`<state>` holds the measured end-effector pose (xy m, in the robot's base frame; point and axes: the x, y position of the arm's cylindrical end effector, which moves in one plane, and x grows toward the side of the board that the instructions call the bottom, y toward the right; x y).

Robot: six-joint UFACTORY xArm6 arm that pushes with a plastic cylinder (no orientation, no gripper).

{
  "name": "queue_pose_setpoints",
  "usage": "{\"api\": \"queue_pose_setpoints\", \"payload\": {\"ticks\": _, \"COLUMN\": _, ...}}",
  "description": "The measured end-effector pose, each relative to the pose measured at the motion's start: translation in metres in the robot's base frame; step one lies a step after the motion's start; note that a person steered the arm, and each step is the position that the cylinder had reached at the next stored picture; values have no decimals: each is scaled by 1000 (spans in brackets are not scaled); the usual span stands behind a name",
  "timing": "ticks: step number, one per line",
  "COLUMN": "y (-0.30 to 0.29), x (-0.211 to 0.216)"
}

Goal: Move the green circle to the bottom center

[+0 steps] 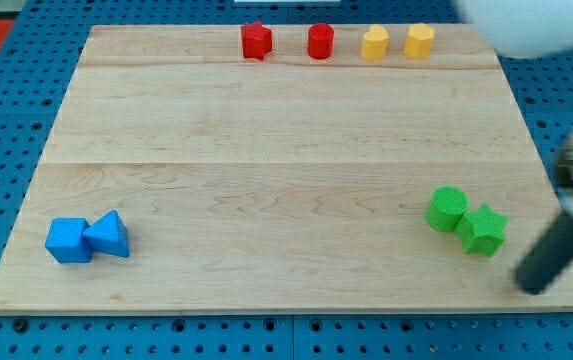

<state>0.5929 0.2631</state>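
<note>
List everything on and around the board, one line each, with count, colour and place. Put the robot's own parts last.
green circle: one, green, lower part of the view's right, touching the green star
green star: one, green, just right of and below the circle
blue cube: one, blue, the view's bottom left corner
blue triangle: one, blue, against the cube's right side
red star: one, red, top edge, leftmost of a row of four
red cylinder: one, red, top edge, second in the row
yellow blocks: two, yellow, top edge, right end of the row
board: one, pale wood, on a blue pegboard
my tip: one dark rod, its end right of and below the green star, apart from it
</note>
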Motion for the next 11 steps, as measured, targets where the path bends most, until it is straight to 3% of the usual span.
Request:
{"api": "queue_pose_setpoints", "payload": {"ticks": 1, "y": 13, "x": -42}}
{"api": "queue_pose_setpoints", "payload": {"ticks": 4, "y": -165, "x": -89}}
{"api": "queue_pose_setpoints", "payload": {"ticks": 5, "y": -127, "x": -108}}
{"api": "queue_pose_setpoints", "payload": {"ticks": 6, "y": -160, "x": -144}}
{"api": "queue_pose_setpoints", "payload": {"ticks": 8, "y": -287, "x": -142}}
{"api": "queue_pose_setpoints", "payload": {"ticks": 9, "y": -252, "x": -167}}
{"api": "queue_pose_setpoints", "payload": {"ticks": 11, "y": -232, "x": -137}}
